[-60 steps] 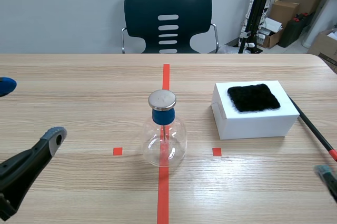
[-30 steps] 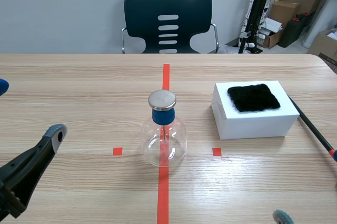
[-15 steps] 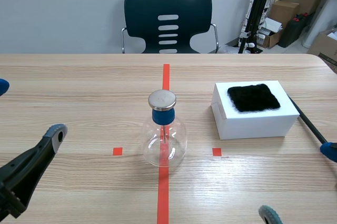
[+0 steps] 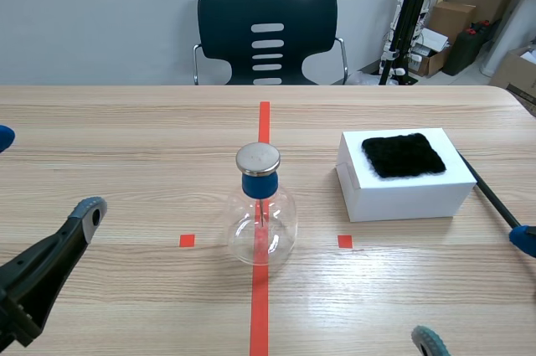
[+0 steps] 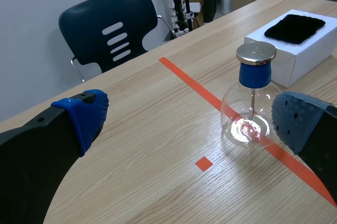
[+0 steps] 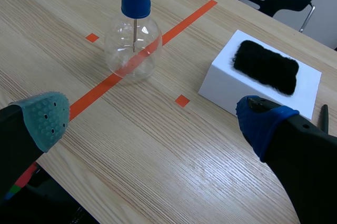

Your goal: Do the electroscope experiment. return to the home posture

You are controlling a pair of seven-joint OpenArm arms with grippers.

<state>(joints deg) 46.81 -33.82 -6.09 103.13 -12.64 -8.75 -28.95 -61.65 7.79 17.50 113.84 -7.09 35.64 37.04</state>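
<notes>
The electroscope (image 4: pixel 262 205), a round clear-glass flask with a blue stopper, a thin inner rod and a flat polished metal disc, stands on the orange-red centre line of the wood-grain counter (image 4: pixel 126 138). Near it, a white rectangular box (image 4: pixel 402 190) carries a fuzzy black pad (image 4: pixel 403 155). The left end effector (image 5: pixel 187 121) and right end effector (image 6: pixel 152 118) hover well above the counter near its near edge, dotted fingers spread wide, holding nothing.

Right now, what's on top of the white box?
A black fuzzy pad lies flat on the white box, covering the middle of its top. Whatever is under the pad or inside the box is hidden.
</notes>
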